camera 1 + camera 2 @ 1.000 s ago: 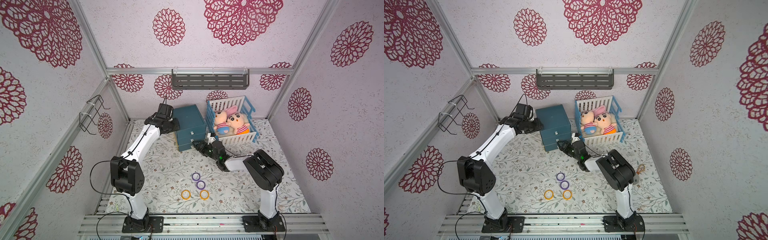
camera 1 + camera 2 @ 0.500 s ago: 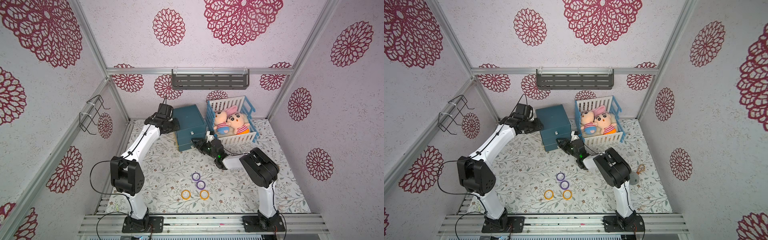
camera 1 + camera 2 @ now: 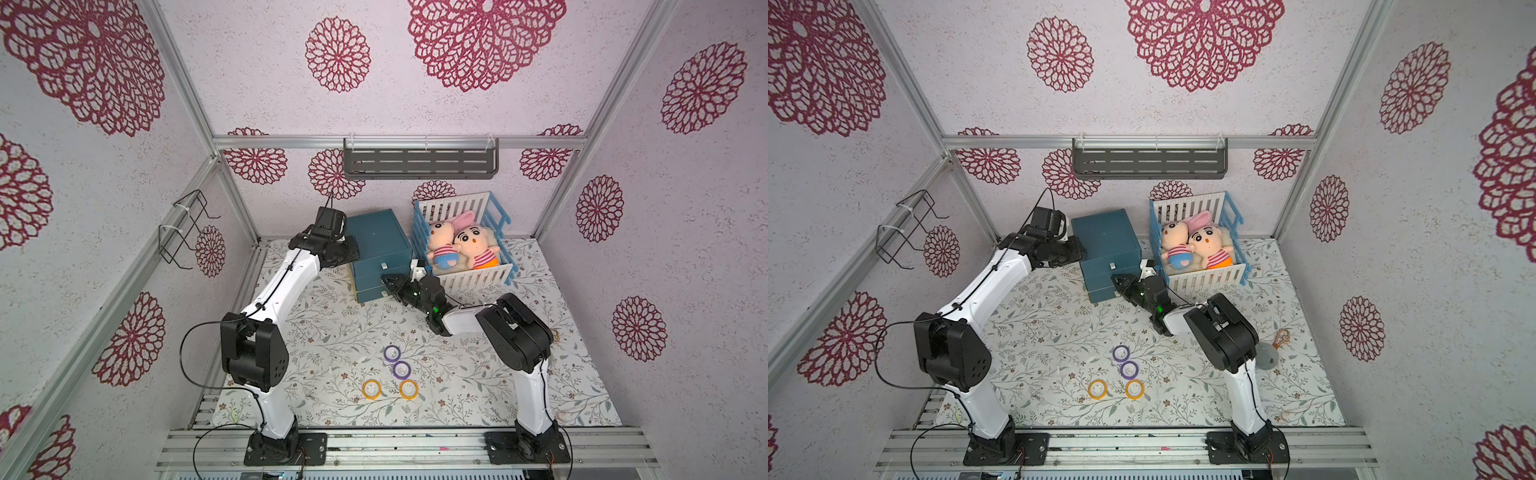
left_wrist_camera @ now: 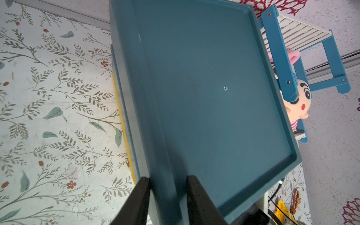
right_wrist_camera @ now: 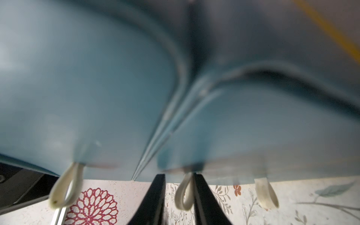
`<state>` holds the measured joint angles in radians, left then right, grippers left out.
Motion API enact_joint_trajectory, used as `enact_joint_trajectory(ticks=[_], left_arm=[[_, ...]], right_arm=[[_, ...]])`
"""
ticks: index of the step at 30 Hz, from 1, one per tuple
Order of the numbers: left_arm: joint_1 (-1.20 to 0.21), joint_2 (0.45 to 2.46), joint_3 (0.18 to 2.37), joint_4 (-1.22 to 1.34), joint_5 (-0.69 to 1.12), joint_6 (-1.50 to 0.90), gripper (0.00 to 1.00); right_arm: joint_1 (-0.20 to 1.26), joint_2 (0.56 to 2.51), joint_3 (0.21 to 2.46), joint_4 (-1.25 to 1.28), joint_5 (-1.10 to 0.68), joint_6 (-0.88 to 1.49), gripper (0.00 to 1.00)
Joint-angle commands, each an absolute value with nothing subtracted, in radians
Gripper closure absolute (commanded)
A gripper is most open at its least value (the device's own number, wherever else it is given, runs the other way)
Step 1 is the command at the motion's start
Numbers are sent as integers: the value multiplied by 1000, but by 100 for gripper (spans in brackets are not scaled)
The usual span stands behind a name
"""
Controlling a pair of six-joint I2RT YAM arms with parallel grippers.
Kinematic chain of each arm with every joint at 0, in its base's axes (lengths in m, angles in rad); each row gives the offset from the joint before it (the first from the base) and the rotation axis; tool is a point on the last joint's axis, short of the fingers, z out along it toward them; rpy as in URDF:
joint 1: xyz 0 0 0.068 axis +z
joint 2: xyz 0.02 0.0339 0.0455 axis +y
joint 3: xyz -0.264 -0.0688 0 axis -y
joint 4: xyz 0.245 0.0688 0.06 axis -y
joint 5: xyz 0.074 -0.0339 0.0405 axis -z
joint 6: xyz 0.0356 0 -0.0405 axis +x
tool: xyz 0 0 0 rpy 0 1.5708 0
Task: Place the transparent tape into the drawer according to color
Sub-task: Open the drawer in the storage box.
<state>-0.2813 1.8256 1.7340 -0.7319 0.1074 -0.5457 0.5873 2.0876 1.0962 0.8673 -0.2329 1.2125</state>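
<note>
Just changed: the right end effector, spread wider and just short of the drawer cabinet a second ago, now sits at the cabinet's front. Its fingers are drawn in around the pull loop, the middle one of three white loops.
Right grip: the loop lies between the two black fingers, against one of them, with a sliver of gap beside the other. Whether the bite is complete cannot be told from the blurred wrist view.
Left arm: it is unchanged over the same second. The left end effector pinches the raised rim of the cabinet's top and braces it.
Drawers: in both top views the drawers all look closed.
Tape: two purple rolls lie close together on the tabletop, well apart from the cabinet. Two yellow rolls lie side by side just beyond them, towards the arm bases. No red-rimmed roll shows in any view.
Meaning: the robot appears to be starting to open a drawer, not to carry tape. Neither arm holds a roll, and all four visible rolls are yet to be sorted.
Risk: the loop looks soft and could slip from a partial pinch. The cabinet would probably slide forward if the brace let go.
</note>
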Motion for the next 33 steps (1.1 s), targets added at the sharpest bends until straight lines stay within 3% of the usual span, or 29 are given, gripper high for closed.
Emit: enact_joint_trajectory(ticks=[1,6,33], left_arm=[[-279,1812,1710,-769,120,-526,63],[-279,1810,1710,-769,120,-526,63],[-279,1810,1715,-782,113,-521,64]], right_arm=[[581,2092,1123,909,-242,1215,81],[581,2084,1098,924,-240,1227,100],[601,1790,751,962,-272,1214,100]])
